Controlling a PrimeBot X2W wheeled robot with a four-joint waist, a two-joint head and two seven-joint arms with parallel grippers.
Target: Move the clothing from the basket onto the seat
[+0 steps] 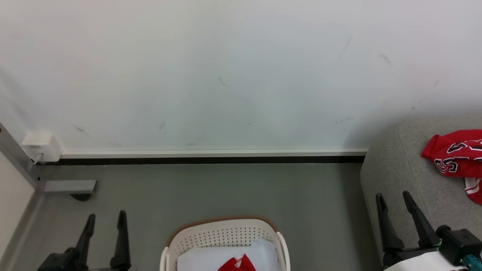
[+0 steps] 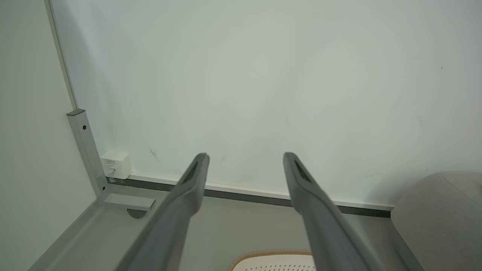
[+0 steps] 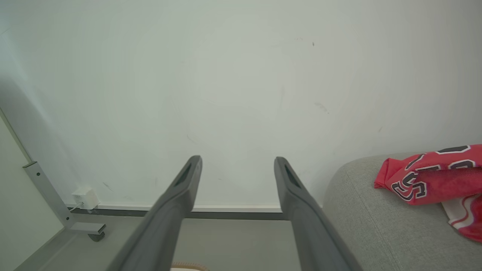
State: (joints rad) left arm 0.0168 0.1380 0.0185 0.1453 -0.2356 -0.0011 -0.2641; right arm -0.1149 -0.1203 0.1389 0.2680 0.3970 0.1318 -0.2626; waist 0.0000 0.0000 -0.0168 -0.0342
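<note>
Two long tapered black fingers [image 1: 121, 237] on the left gripper [image 1: 106, 215], right gripper [image 1: 392, 195] alike, black wrist block [image 1: 457, 241], teal fitting [image 1: 471, 259], white forearm [image 1: 425, 264]

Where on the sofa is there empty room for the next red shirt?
The sofa is bare on its left part, between its rounded edge and the red jersey lying on it, just beyond the open right gripper. Its right part is crowded by that jersey. The floor between the basket and the wall is bare too.
</note>
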